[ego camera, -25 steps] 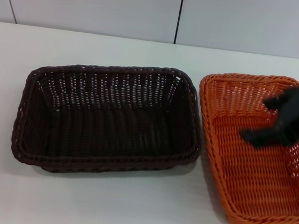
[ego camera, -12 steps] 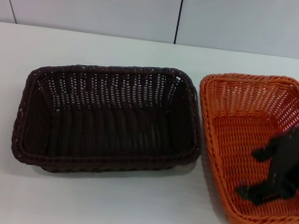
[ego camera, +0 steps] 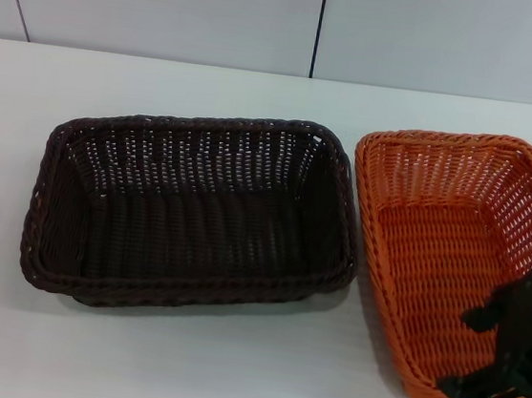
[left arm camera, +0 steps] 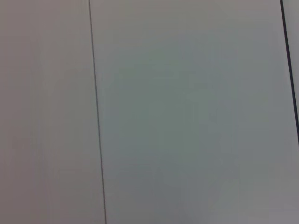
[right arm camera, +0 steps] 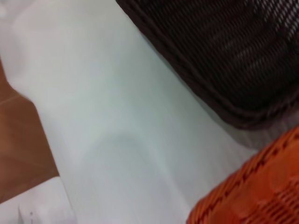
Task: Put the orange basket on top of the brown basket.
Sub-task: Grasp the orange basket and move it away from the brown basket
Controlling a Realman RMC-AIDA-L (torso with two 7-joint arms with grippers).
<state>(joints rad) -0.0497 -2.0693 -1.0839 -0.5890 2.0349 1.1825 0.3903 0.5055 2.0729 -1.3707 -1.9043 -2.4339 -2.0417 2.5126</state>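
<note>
So far, from the head view, our orange basket sits on the bench beside the brown basket, unstacked. Our right gripper hangs at its near rim, fingers apart, gripping nothing. Our right wrist view shows both rims apart; the left wrist view shows only wall.

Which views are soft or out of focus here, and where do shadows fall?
Head view: the brown basket casts a soft shadow toward the camera; the right gripper over the orange basket is smeared. Right wrist view: the baskets' rims are defocused. Left wrist view: only featureless panels.
</note>
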